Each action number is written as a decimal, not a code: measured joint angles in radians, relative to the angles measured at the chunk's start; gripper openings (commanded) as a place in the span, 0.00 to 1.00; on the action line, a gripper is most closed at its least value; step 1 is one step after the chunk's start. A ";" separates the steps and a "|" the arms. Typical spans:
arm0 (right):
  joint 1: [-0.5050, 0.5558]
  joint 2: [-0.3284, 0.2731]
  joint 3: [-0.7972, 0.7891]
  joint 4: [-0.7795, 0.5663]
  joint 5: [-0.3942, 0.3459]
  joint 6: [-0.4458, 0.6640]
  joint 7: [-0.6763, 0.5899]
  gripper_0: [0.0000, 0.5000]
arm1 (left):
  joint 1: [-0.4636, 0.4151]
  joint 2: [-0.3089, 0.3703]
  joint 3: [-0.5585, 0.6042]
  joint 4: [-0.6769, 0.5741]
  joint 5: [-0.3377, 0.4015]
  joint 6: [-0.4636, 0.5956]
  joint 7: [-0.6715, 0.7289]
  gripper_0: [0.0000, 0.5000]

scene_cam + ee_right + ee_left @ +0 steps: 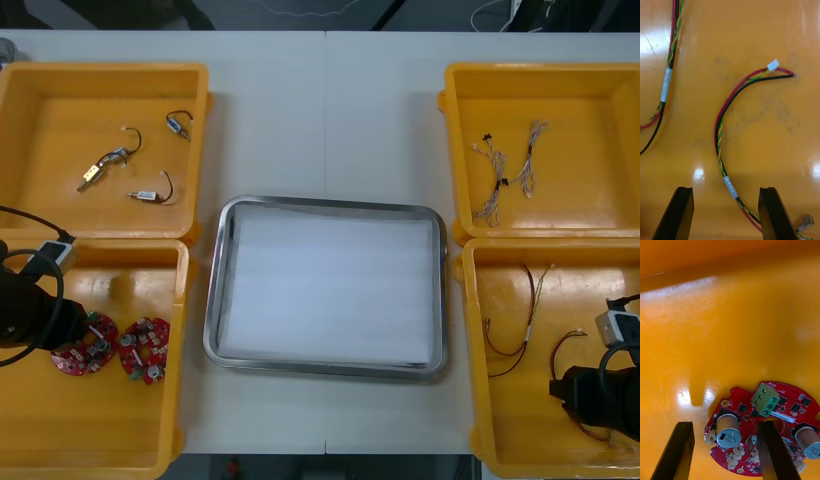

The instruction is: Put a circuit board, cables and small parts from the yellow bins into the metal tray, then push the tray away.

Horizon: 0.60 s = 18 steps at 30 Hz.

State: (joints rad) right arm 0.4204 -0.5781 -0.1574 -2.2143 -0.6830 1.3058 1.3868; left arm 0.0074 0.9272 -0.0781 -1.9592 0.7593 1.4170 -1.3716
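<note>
Two empty hands (wide open), right hand [725, 189] astride lengthwise cable [718, 127], left hand [725, 423] over circuit board [748, 410].

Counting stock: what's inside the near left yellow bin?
Two round red circuit boards, side by side on the bin floor; the open left gripper is over the left one. The arm covers the bin's left part, so anything beneath is hidden.

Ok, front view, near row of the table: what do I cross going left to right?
From the left: left gripper, the circuit board clear of it, metal tray, the first red and yellow cable, right gripper.
</note>
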 measured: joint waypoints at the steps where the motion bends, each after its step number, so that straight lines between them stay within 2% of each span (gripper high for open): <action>1: 0.004 -0.001 0.003 0.000 0.003 0.000 0.000 1.00 | 0.000 0.000 -0.002 0.000 -0.002 -0.003 0.000 0.54; 2: 0.008 -0.001 0.006 0.000 0.005 0.000 0.000 1.00 | 0.000 0.000 -0.004 0.001 -0.003 -0.005 0.000 0.40; 3: 0.011 -0.001 0.008 0.000 0.008 -0.002 0.000 1.00 | 0.000 0.000 -0.006 0.002 -0.003 -0.006 0.000 0.35; 5: 0.016 -0.002 0.012 0.000 0.016 -0.011 0.001 1.00 | 0.000 0.000 -0.012 0.003 -0.007 -0.014 0.000 0.08; 7: 0.019 -0.002 0.017 0.000 0.024 -0.020 0.004 1.00 | 0.000 0.000 -0.017 0.003 -0.011 -0.019 0.000 0.01; 15: 0.024 -0.006 0.038 0.000 0.056 -0.031 0.022 1.00 | -0.003 0.000 -0.017 0.003 -0.013 -0.015 0.000 0.00; 18: 0.027 -0.010 0.048 0.000 0.070 -0.042 0.022 1.00 | -0.011 0.000 -0.005 -0.009 -0.007 0.036 0.000 0.00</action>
State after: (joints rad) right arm 0.4470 -0.5879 -0.1089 -2.2141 -0.6127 1.2638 1.4092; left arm -0.0031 0.9272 -0.0834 -1.9685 0.7520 1.4529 -1.3716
